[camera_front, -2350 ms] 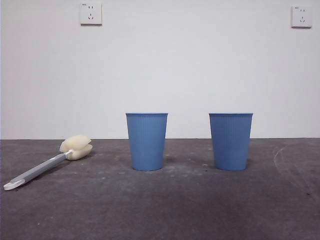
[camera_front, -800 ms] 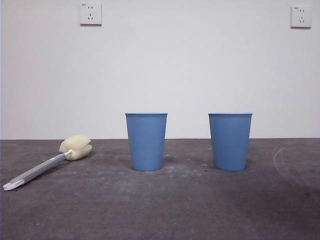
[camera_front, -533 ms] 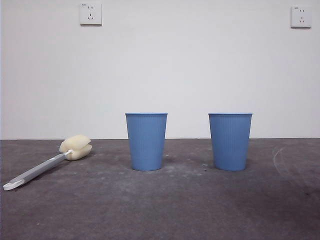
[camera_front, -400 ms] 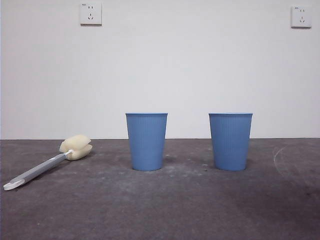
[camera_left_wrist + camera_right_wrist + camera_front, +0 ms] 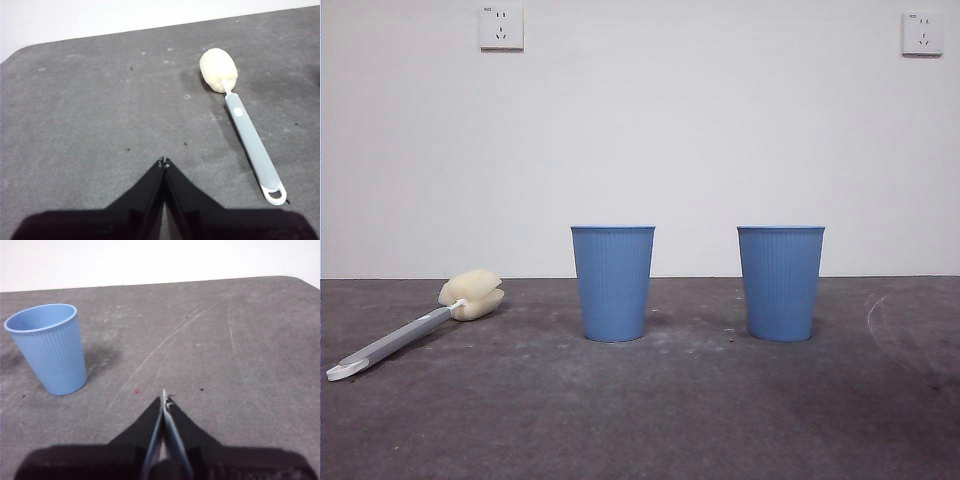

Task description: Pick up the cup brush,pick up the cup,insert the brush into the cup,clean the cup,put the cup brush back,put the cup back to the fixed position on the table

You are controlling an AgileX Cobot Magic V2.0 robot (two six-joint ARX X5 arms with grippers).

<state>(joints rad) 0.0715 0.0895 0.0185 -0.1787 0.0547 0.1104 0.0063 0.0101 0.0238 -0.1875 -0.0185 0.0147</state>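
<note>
Table: broad, flat, dark grey, rough and mottled with pale scuffs; a few long curved scratches show near my right side.

Brush lies flat on the table at the left of the front view, well apart from the cups. Slim grey handle, smooth plastic, ending in a white looped tip nearest the camera; pale cream sponge head, rounded and split down the middle, at the far end.

Two blue cups, both upright on the table and apart from each other. Left cup and right cup look identical: tapered plastic, finely ribbed sides, plain smooth rim. Which one is meant for cleaning I cannot tell.

My left gripper: black jaws pressed together to a point, holding nothing, above bare table. The brush lies near it, not touching.

My right gripper: jaws likewise closed to a thin wedge, nothing between them. One cup stands near it, apart, its mouth open and round, casting a soft shadow.

Behind the table, a plain white wall with two white sockets.
</note>
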